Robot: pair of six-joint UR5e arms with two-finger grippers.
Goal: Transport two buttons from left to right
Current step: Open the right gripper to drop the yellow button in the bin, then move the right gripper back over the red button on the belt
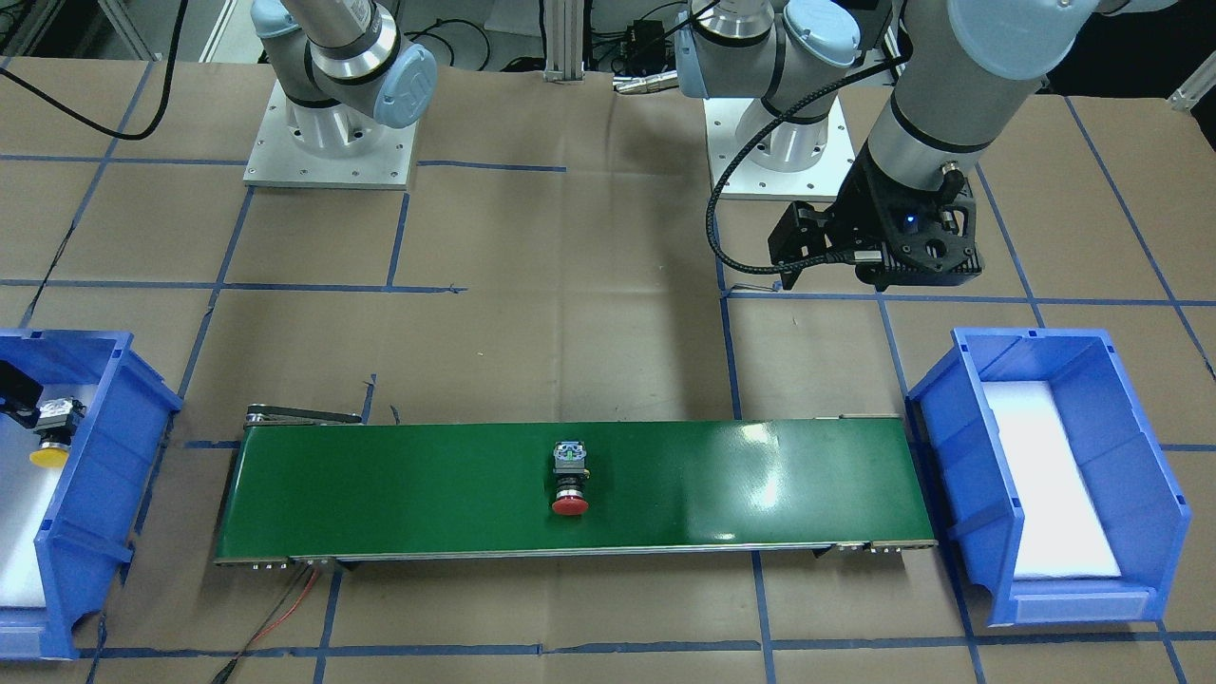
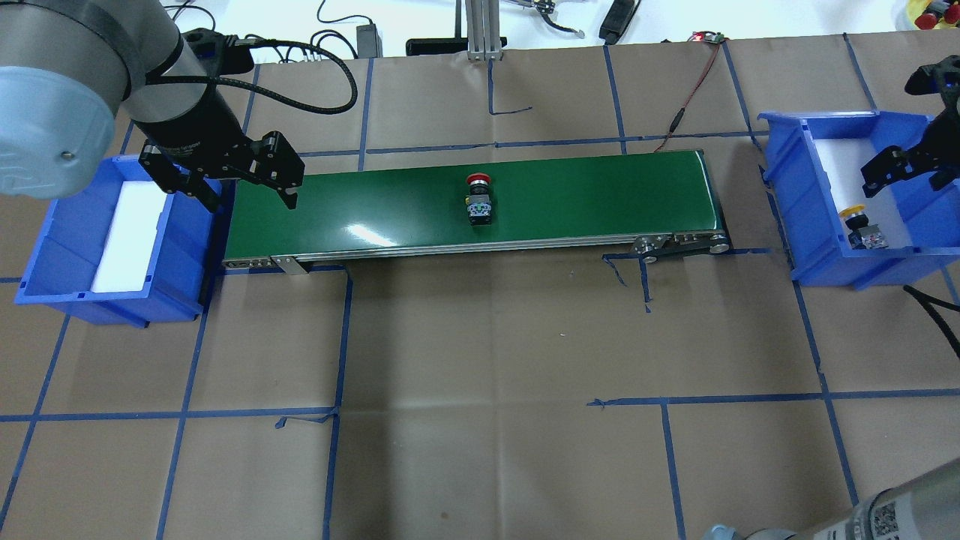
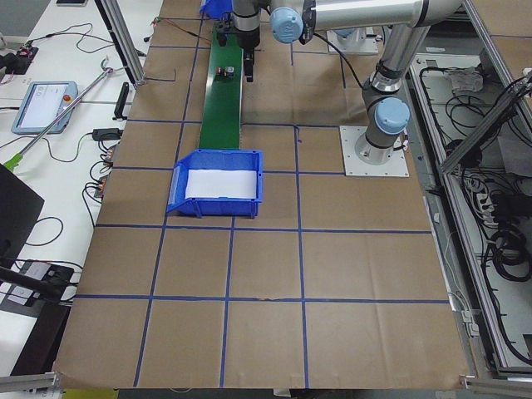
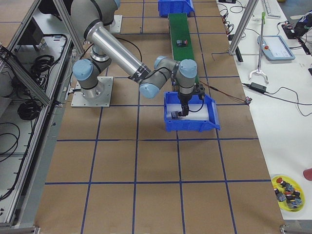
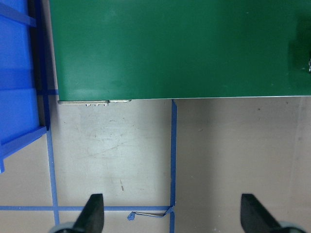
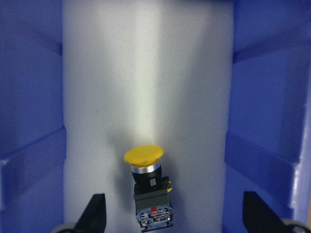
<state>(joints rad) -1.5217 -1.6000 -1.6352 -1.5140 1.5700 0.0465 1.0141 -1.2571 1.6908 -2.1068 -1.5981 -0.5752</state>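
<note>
The left bin (image 2: pixel 45 255) sits at the table's left end, its white foam liner bare. Its right wall nearly meets the green conveyor belt (image 2: pixel 600 195). The left gripper (image 2: pixel 247 196) hovers over the table on the near side of the belt, fingers spread wide and holding nothing; the wrist view shows the belt's near edge and brown table between them.

Bare belt runs out on both sides of the red button (image 2: pixel 478 199), which lies on its side about midway along. Its cap points to the far edge without overhanging it: a red mushroom cap, a black body, then a grey square block toward the robot.

Past a narrow gap at the belt's right end stands the right bin (image 2: pixel 814 225). The yellow button (image 6: pixel 146 177) lies on its foam, well apart from both walls. The right gripper (image 6: pixel 174 213) hangs above it, fingers parted to either side without touching.
</note>
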